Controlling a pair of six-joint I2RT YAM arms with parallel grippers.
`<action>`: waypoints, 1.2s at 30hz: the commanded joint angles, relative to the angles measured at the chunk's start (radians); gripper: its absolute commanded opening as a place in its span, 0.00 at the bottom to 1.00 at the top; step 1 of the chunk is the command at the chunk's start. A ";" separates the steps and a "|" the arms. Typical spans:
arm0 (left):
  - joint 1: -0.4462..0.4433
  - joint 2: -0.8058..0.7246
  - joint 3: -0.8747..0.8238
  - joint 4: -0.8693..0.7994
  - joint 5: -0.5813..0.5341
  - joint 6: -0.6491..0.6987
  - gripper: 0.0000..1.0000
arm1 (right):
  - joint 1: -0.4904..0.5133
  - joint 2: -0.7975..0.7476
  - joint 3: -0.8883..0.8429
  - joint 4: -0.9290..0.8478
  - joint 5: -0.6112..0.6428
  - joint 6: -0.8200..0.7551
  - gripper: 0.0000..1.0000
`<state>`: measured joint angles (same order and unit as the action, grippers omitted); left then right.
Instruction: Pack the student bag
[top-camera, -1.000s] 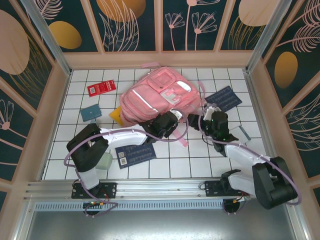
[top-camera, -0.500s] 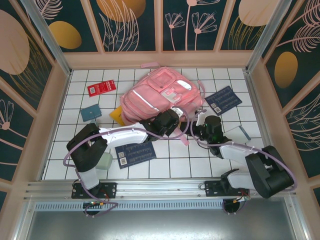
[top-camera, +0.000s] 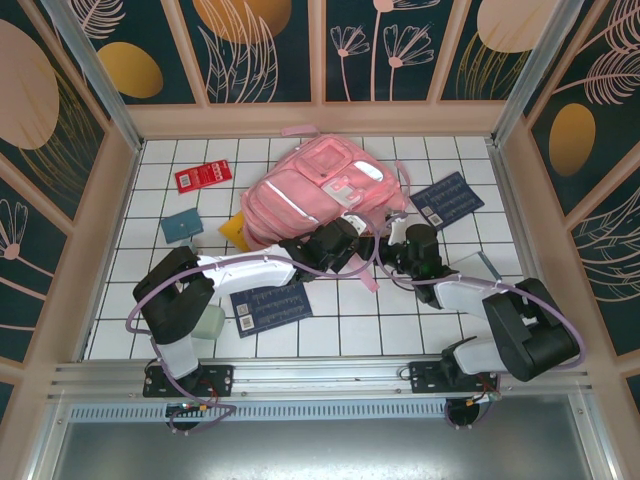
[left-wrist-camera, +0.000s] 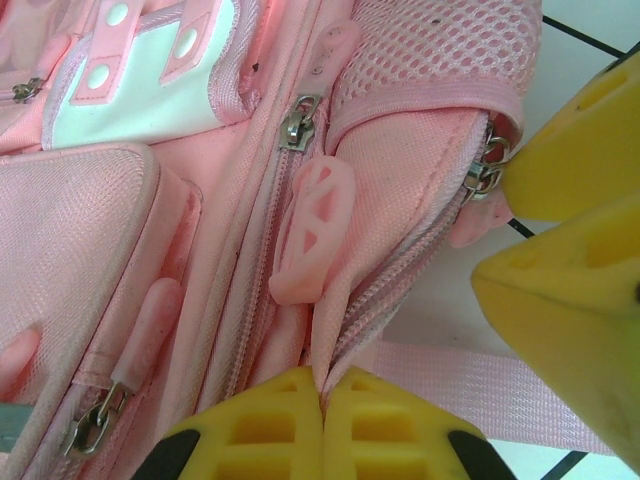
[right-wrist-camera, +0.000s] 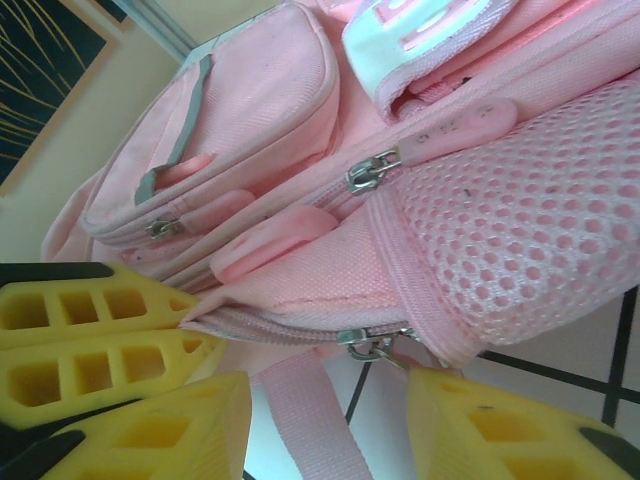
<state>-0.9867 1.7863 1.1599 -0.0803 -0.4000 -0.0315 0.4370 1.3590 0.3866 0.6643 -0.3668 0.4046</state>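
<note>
The student bag (top-camera: 318, 188), a big pink backpack, lies at the middle back of the white tiled table (top-camera: 400, 320). My left gripper (left-wrist-camera: 325, 398) is shut on the student bag's fabric edge beside the main zipper, at the near side of the bag (left-wrist-camera: 200, 200). My right gripper (right-wrist-camera: 340, 425) is open right beside it, its yellow fingers (right-wrist-camera: 505, 430) on either side of a pink strap (right-wrist-camera: 300, 420). The metal zipper slider (right-wrist-camera: 372, 345) sits just beyond those fingers, close to the right one. From above, both grippers (top-camera: 340, 245) (top-camera: 397, 240) meet at the bag's near edge.
Two dark blue booklets (top-camera: 448, 200) (top-camera: 270, 307) lie right of and in front of the bag. A red card (top-camera: 203, 177), a teal box (top-camera: 181, 225) and a yellow item (top-camera: 233, 228) lie to its left. A pale green block (top-camera: 209, 322) sits by the left arm's base. Walls enclose the table.
My right gripper has moved left and towards the bag, ending next to the left gripper at the zipper. The left gripper has kept its pinch on the fabric.
</note>
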 joint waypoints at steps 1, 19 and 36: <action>0.001 -0.062 0.049 0.043 0.002 -0.023 0.00 | 0.008 0.016 0.024 -0.004 0.036 -0.032 0.46; 0.002 -0.057 0.061 0.034 0.022 -0.032 0.00 | 0.017 0.090 0.072 0.037 0.009 -0.050 0.33; 0.002 -0.002 0.099 0.033 -0.032 -0.079 0.00 | 0.059 -0.039 0.024 -0.063 0.084 -0.071 0.00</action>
<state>-0.9840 1.7828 1.2026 -0.1066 -0.4046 -0.0704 0.4694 1.3605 0.4232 0.6140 -0.2802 0.3599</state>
